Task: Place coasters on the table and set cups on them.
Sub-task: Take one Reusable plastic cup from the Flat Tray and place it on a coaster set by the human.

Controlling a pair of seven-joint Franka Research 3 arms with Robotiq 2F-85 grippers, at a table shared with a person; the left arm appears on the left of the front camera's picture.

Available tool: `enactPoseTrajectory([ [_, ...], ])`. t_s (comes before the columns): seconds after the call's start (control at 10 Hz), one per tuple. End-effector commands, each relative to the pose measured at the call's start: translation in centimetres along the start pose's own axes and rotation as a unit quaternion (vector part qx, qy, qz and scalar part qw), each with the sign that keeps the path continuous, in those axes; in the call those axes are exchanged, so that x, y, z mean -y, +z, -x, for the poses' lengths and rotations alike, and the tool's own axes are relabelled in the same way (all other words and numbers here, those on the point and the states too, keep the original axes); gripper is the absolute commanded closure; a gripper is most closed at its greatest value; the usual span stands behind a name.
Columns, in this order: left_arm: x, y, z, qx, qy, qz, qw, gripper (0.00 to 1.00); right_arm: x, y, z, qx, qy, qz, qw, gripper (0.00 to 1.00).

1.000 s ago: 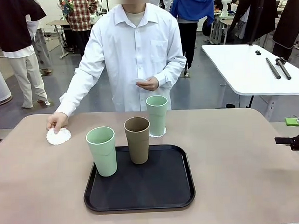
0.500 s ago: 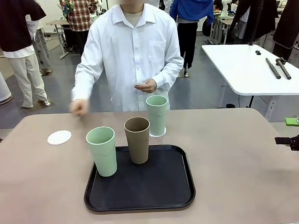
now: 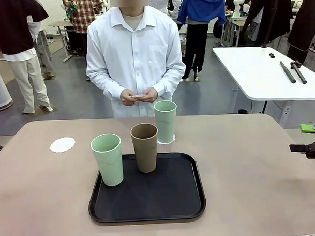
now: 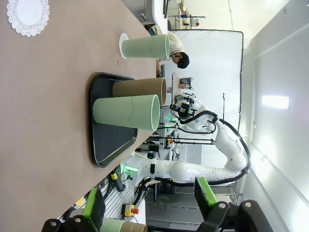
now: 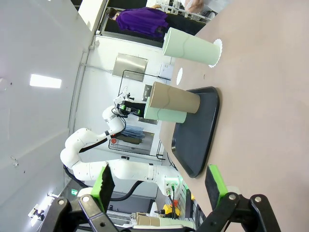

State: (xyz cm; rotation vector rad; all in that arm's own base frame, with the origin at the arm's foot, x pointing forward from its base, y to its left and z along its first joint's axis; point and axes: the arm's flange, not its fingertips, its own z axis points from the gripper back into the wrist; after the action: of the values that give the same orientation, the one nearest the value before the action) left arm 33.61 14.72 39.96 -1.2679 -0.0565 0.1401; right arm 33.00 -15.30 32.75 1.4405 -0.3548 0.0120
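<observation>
Left wrist view, left hand (image 4: 148, 200) wide apart, empty, right wrist view, right hand (image 5: 159, 181) wide apart, empty

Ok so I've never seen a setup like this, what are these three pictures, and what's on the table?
It's a two-armed robot sharing a table with a person. One picture looks across the table from between the arms. The two sideways ones come from cameras on the wrists: the left gripper and right gripper are both open, holding nothing. A black tray carries a pale green cup and a tan-brown cup. Beyond it a second green cup stands on a coaster, and an empty coaster lies apart. The person's hands hold something small and white.
</observation>
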Motion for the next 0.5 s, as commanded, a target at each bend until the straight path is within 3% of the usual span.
enactPoseTrajectory([
  [0.0, 0.0, 0.0, 0.0, 0.0, 0.0, 0.0, 1.0, 0.0, 0.0, 0.0, 0.1, 0.0, 0.0, -0.004, 1.0, 0.0],
  [0.1, 1.6, -1.7, -1.0, -0.069, -0.099, -0.06, 0.991, 0.0, 0.0, 0.0, 0.1, 0.0, 0.0, -0.004, 1.0, 0.0],
  [0.2, 3.6, -3.1, -1.8, -0.122, -0.22, -0.16, 0.955, 0.0, 0.0, 0.0, 0.1, 0.0, 0.0, -0.004, 1.0, 0.0],
  [0.3, 5.9, -4.4, -3.0, -0.182, -0.299, -0.231, 0.908, 0.0, 0.0, 0.0, 0.1, 0.0, 0.0, -0.004, 1.0, 0.0],
  [0.4, 8.4, -6.1, -4.0, -0.232, -0.34, -0.26, 0.873, 0.0, 0.0, 0.0, 0.1, 0.0, 0.0, -0.004, 1.0, 0.0],
])
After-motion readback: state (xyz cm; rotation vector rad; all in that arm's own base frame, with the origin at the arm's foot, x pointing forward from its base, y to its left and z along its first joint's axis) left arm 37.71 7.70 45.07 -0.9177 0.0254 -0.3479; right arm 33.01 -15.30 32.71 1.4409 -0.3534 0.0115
